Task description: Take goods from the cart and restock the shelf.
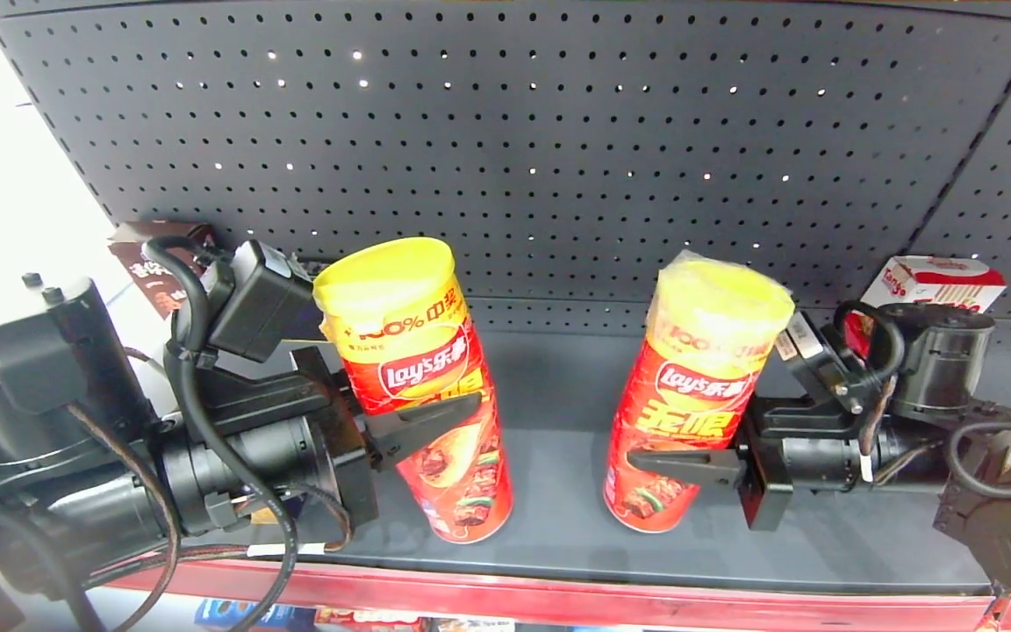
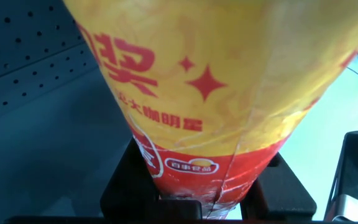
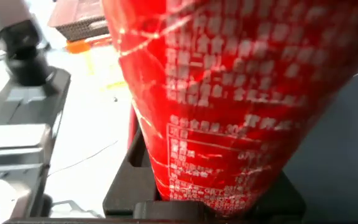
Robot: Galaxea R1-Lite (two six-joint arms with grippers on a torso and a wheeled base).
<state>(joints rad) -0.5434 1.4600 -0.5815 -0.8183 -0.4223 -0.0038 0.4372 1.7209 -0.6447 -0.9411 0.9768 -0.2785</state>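
Two clamps: left gripper [image 1: 435, 395] grips left can [image 1: 400, 333], right gripper [image 1: 672, 434] grips right can [image 1: 707, 351]; far jaws hidden.

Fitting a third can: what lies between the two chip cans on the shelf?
Nothing; in the head view the grey shelf is bare between the left can and the right can.

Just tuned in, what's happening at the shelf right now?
Both arms are at the shelf, each holding a red-and-yellow chip can. The left claw is shut on the left can, the right claw on the right can. Both cans lean, bases down at the shelf board, neither released yet.
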